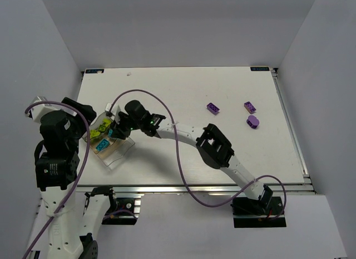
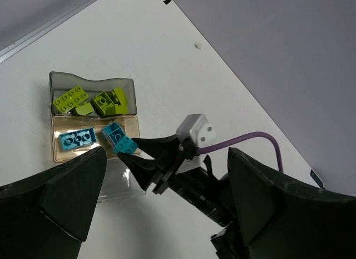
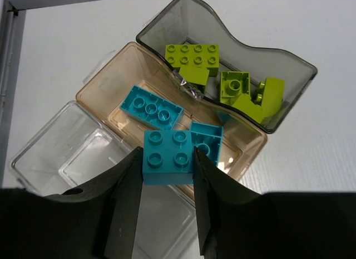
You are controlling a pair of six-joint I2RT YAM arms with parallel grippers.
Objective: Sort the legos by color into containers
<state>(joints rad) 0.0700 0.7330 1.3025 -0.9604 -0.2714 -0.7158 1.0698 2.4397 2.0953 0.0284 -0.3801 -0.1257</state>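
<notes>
Reaching with the right arm from its base at the near right edge, elbow bent low over the table (image 1: 183, 86), across to the far left. Pinching a cyan brick (image 3: 167, 157) by two sides in the right gripper (image 3: 167, 159), jaws partly closed, just above the tan compartment (image 3: 111, 89) (two other cyan bricks (image 3: 151, 107) lying inside). Lime bricks (image 3: 192, 55) in the grey compartment (image 3: 289, 64) beside it. Holding the left gripper (image 2: 167, 159) wide open and empty, near the box. Three purple bricks (image 1: 250, 107), two of them close together, at the table's right.

Ten legos (image 1: 213, 107), three containers (image 3: 125, 69)
</notes>
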